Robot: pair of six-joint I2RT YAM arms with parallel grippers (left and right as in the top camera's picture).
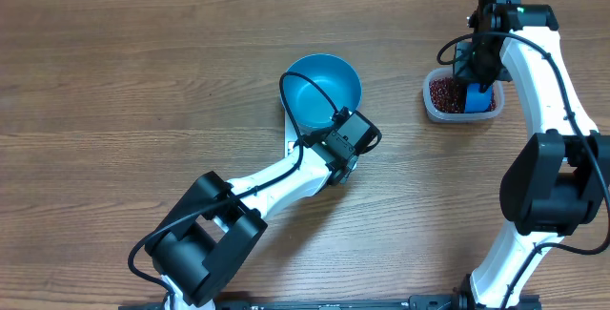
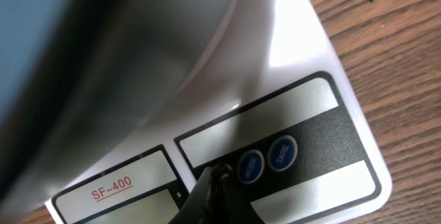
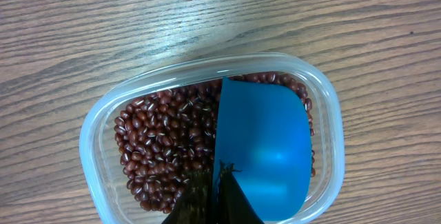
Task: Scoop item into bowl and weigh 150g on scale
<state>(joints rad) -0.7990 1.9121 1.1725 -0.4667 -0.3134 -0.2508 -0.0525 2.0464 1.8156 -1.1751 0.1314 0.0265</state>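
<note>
Overhead, the bowl (image 1: 322, 91) sat on the scale (image 2: 303, 52). The left gripper (image 2: 216, 181), shut and empty, hung at its buttons (image 2: 267, 160); the right gripper (image 3: 217, 177) clamped the scoop (image 3: 265, 141) among beans (image 3: 165, 148).

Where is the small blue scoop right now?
In the overhead view, the scoop is on the table's right side, inside the clear tub of beans, held by the right gripper.
</note>
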